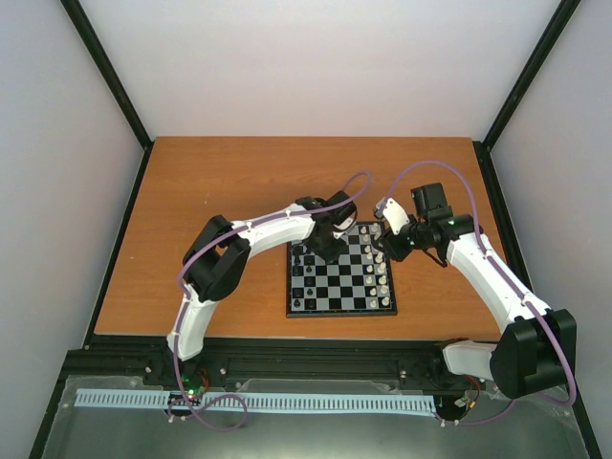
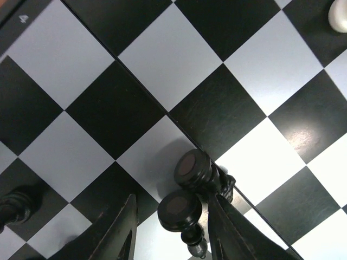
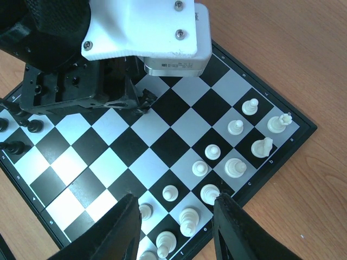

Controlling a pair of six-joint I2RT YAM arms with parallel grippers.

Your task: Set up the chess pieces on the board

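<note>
Working with the left claw (image 2: 172,230) low over the board (image 1: 344,287), close to its 12 o'clock edge in the overhead view. Straddling 2 toppled-looking men between parted fingers (image 2: 122,233): the far black piece (image 2: 192,165) and the near black piece (image 2: 179,208), both turning round bases toward the wrist camera. Leaving a strip of pale square bare beside the 9 o'clock finger while crowding the 3 o'clock finger, so reading as released rather than clenched, gripping nothing yet. Lying with long axes running roughly from 11 o'clock to 5 o'clock in that view, bases at the 11 o'clock end, slanting across the gap rather than square to it. Probably calling for a squeeze on just 1 of the pair, most likely the near black piece, sitting deepest between the fingers. Hovering with the right claw (image 3: 173,222) over the board's 3 o'clock side, jaws spread and holding nothing, above the white pieces (image 3: 212,151) standing there in 2 files. Favouring the left arm for these 2, being much the nearer.
</note>
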